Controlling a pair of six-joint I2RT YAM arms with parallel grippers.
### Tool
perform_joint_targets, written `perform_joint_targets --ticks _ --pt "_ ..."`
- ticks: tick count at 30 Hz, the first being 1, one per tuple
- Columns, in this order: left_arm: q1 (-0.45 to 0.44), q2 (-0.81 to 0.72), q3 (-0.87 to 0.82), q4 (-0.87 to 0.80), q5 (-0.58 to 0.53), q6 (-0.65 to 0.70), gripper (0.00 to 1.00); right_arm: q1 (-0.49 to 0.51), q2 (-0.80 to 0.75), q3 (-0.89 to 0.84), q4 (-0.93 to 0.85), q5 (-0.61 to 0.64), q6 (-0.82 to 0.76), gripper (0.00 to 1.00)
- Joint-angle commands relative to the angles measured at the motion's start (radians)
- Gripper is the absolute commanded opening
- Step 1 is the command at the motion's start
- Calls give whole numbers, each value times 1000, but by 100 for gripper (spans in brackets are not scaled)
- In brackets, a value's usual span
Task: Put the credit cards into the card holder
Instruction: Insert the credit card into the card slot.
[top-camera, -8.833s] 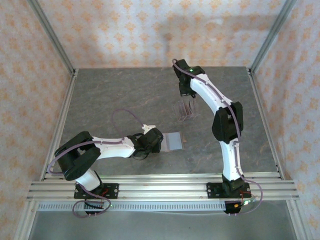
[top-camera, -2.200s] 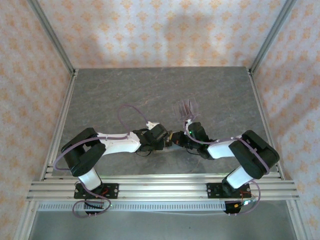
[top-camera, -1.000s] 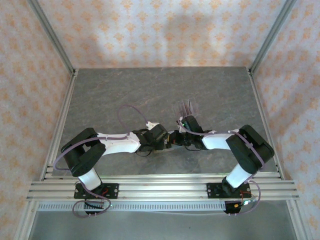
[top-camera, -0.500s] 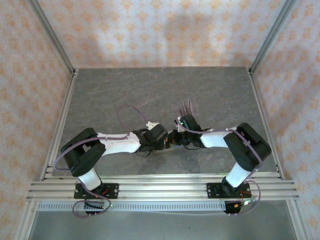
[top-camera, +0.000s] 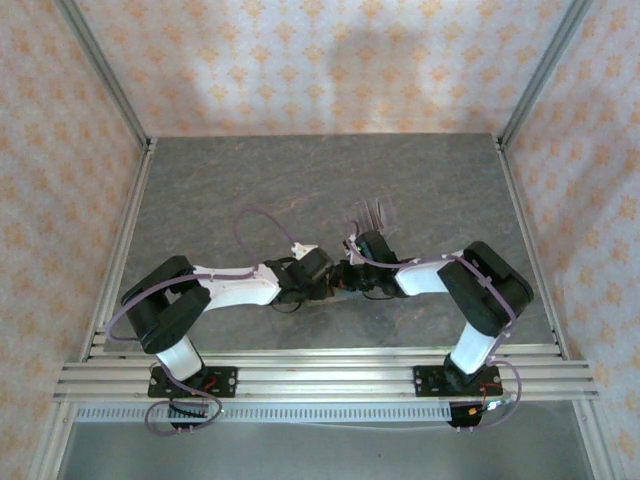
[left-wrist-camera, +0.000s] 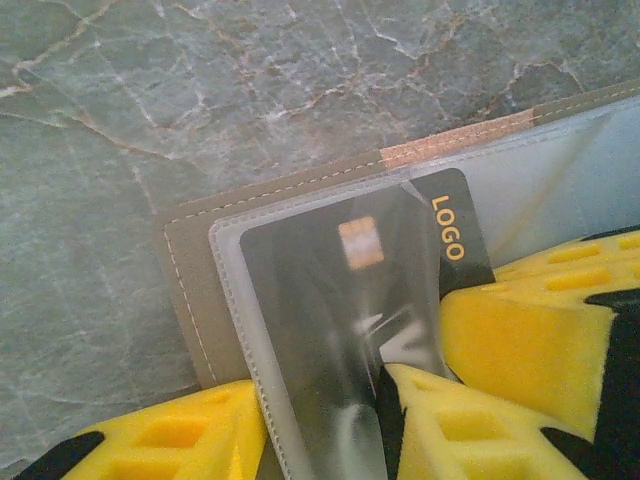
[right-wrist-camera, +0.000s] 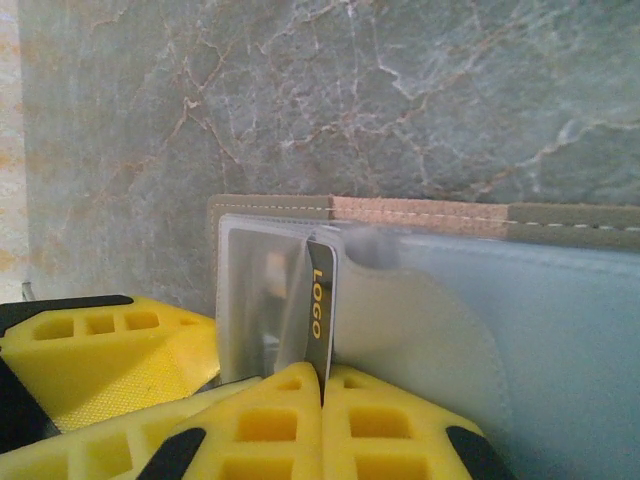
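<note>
The tan card holder lies open on the stone table, its clear inner sleeve facing up. My left gripper is part open around the holder's near edge, a yellow finger on each side of the sleeve. A black credit card marked LOGO stands edge-on between the shut fingers of my right gripper. Its far end sits inside the clear pocket of the card holder. In the left wrist view the credit card lies mostly under the sleeve. From above, the left gripper and right gripper meet at mid-table.
A clear slotted rack stands just behind the two grippers. Metal rails run along the table's near edge, and patterned walls close in the other sides. The left gripper's finger sits close beside the right one.
The right gripper has slid left toward the left gripper with the card, and its elbow has swung left. The left arm has stayed still.
</note>
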Motion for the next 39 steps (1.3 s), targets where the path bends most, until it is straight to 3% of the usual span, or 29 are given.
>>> perform_joint_targets --ticks 1,8,15,18,23,32,39 --pt "15 -42 -46 -70 27 4 38 31 59 -40 -48 31 17 0" --pt "56 -167 -92 -98 46 7 36 23 42 -46 -66 47 20 3" --pt "88 -156 -98 -95 55 31 8 24 -3 -42 -121 69 6 8" --pt "89 -111 -76 -92 55 44 1 25 -28 -40 -148 81 -2 13" --pt "89 -57 -61 -61 66 50 0 26 -73 -33 -199 93 -16 25" --pt "89 -42 -87 -33 63 39 0 29 -146 32 -372 180 -57 30" --pt "88 -85 -84 -26 111 41 0 31 -197 52 -409 191 -67 39"
